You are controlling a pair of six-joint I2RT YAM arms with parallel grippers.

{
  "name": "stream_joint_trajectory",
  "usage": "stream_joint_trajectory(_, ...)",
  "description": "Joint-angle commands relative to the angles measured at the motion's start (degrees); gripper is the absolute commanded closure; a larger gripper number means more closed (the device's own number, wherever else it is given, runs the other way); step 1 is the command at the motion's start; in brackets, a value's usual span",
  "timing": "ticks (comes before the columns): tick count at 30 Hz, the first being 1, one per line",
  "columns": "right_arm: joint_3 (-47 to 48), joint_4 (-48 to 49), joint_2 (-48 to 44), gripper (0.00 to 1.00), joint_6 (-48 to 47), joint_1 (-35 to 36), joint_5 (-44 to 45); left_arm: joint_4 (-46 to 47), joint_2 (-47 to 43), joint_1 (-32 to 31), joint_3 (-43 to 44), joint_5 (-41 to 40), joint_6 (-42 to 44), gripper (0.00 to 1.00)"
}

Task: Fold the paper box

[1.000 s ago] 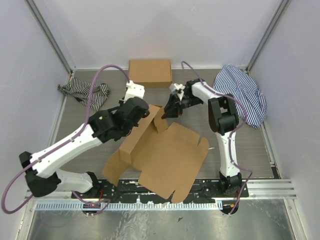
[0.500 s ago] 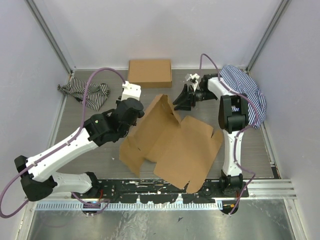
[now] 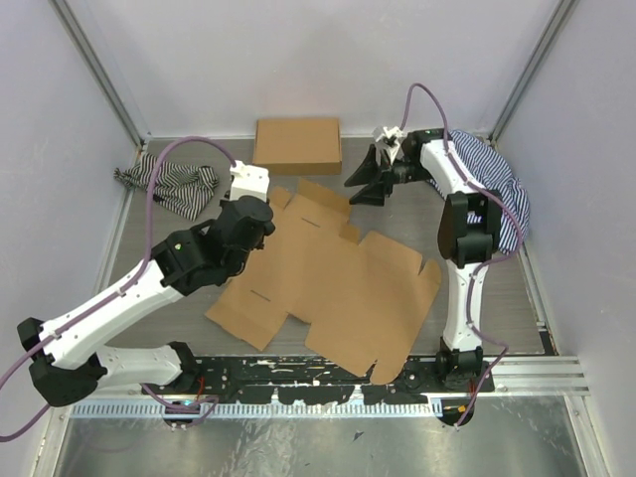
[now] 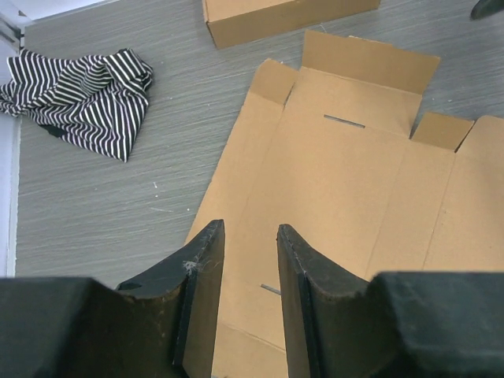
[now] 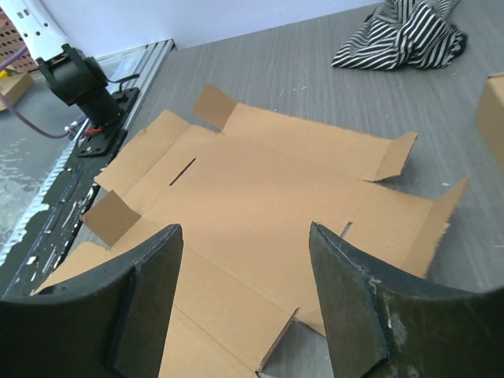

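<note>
The paper box is lying flat on the table. The left gripper is hovering above it, jaws narrow and empty; the right gripper is holding its jaws wide, apparently empty.

I see my right gripper spread wide, empty | paper box flat beyond it, some flaps tilted up | striped cloth at 1 o'clock | arm base at 10 o'clock

Lab test cell: white panels, aluminium rails
</note>
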Motion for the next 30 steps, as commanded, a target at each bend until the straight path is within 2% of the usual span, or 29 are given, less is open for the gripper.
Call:
stream_joint_trajectory(1,5.03,-0.88,-4.59,0.28,3.97,-2.3,-4.38,0.7,-2.15,0.19,-1.48,-2.46,-0.29,0.6)
stream_joint_trajectory(6,6.8,-0.96,-11.43,0.19,5.4,-4.04,-4.3,3.19,-3.2,0.66,-2.91,-0.85,-1.01,0.59)
stream_joint_trajectory(9,12.64,-0.96,-15.37,0.17,9.44,-5.26,-4.34,4.93,-2.64,0.72,-2.25,1.01,-0.38,0.59)
stream_joint_trajectory(11,20.34,0.82,-17.2,0.13,16.57,-5.2,-4.54,6.74,-2.7,0.74,-1.79,3.7,1.41,0.59)
stream_joint_trajectory(12,22.94,7.07,-18.87,0.11,25.57,-4.48,-4.56,7.97,-3.11,0.71,-1.7,5.05,2.29,0.59)
stream_joint_trajectory(13,22.07,18.62,-21.82,0.09,38.74,-2.87,-4.57,9.5,-3.61,0.78,-1.81,6.0,2.88,0.59)
stream_joint_trajectory(14,16.69,37.65,-25.92,0.04,54.84,-0.38,-4.5,10.59,-4.28,0.75,-1.92,6.3,3.25,0.59)
stream_joint_trajectory(15,9.51,60.42,-30.77,0.0,74.59,2.87,-3.46,11.86,-4.83,0.74,-2.08,6.07,3.72,0.59)
stream_joint_trajectory(16,0.98,89.49,-34.7,0.0,94.14,5.38,2.04,12.69,-5.55,0.72,-2.09,5.61,4.44,0.59)
stream_joint_trajectory(17,-4.73,112.16,-37.75,0.0,114.67,6.76,8.09,13.14,-6.04,0.77,-1.93,4.66,5.06,0.59)
stream_joint_trajectory(18,-5.06,122.63,-38.76,0.0,120.56,6.91,12.18,13.29,-6.44,0.76,-1.55,3.72,5.73,0.58)
stream_joint_trajectory(19,0.69,119.99,-37.86,0.0,119.93,6.7,15.67,13.08,-6.77,0.84,-1.12,3.18,6.33,0.58)
stream_joint_trajectory(21,19.2,92.96,-32.82,0.0,110.91,4.93,30.63,12.07,-7.26,0.87,-0.03,2.49,7.44,0.57)
stream_joint_trajectory(22,24.54,84.84,-31.14,0.0,108.69,4.59,40.12,11.24,-7.45,0.83,0.48,2.25,7.54,0.57)
stream_joint_trajectory(23,24.47,82.37,-31.38,0.0,108.73,3.68,49.33,10.51,-7.68,0.87,0.81,2.0,7.38,0.56)
stream_joint_trajectory(24,20.03,82.5,-33.34,0.0,108.72,3.37,59.22,10.01,-8.07,0.85,0.86,1.67,6.77,0.56)
stream_joint_trajectory(27,1.62,90.17,-41.16,0.0,101.0,3.45,82.06,9.08,-9.78,0.85,-0.36,0.62,4.56,0.5)
stream_joint_trajectory(28,-2.22,90.77,-41.35,0.0,98.66,3.47,86.29,8.76,-10.18,0.86,-1.12,0.13,3.57,0.48)
stream_joint_trajectory(30,-3.14,85.29,-38.04,0.0,94.58,3.25,87.52,6.7,-10.33,1.2,-1.78,0.18,0.96,0.43)
